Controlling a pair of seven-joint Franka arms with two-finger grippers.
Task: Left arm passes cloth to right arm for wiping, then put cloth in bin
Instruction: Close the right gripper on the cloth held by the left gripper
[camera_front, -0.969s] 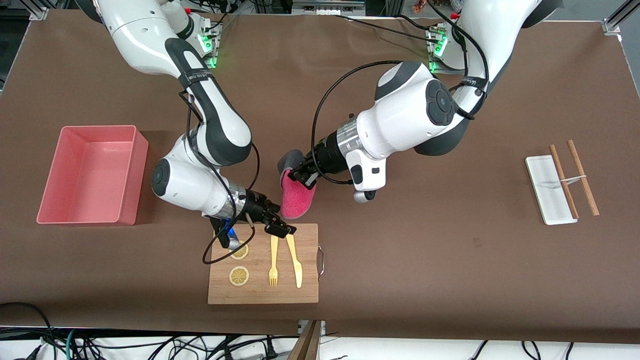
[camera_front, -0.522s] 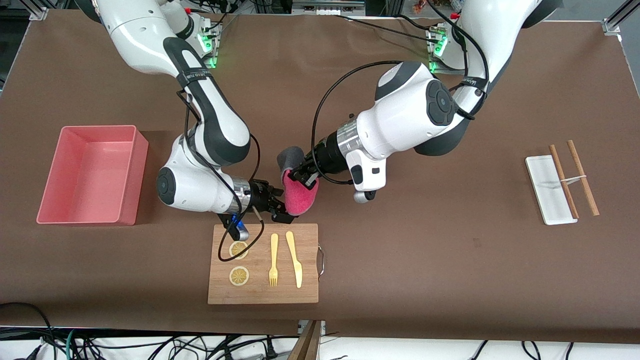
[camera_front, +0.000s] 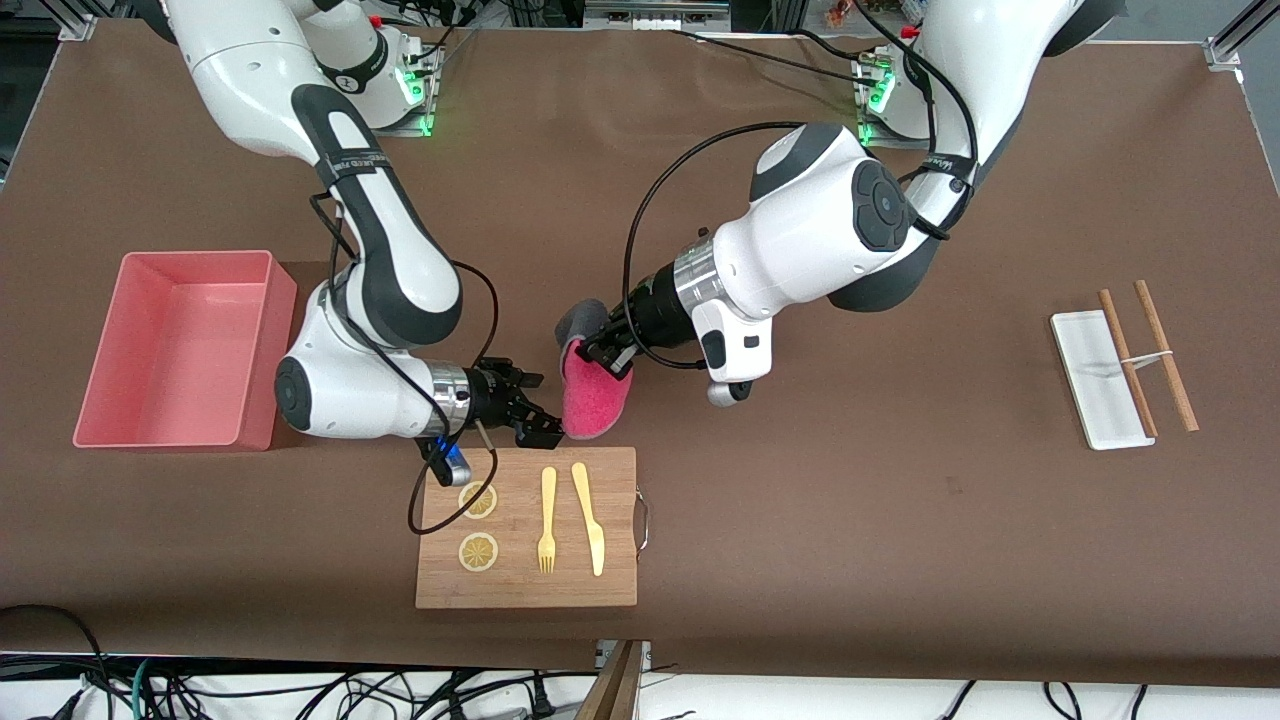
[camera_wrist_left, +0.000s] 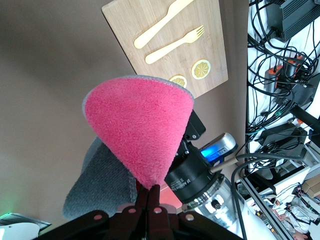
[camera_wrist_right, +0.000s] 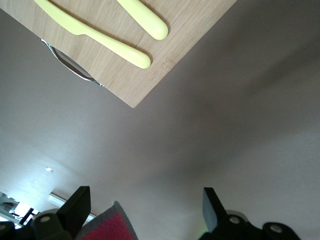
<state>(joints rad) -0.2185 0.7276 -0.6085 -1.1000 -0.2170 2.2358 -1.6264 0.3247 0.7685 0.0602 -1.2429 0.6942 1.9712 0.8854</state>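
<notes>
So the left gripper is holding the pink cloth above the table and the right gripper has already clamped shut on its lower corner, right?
Not quite. The left gripper does hold the cloth above the table, but the right gripper has not clamped on it: its jaws are open beside the cloth's lower edge. The right wrist view shows them spread wide, with the cloth's corner between them.

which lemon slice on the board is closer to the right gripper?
The lemon slice farther from the front camera, at the cutting board's edge. It sits just under the right gripper; the second slice lies nearer the camera.

Magenta-pink cloth (camera_front: 596, 398) with dark grey reverse, salmon-pink bin (camera_front: 180, 349), yellow fork (camera_front: 547, 522), brown table (camera_front: 900, 520)
</notes>
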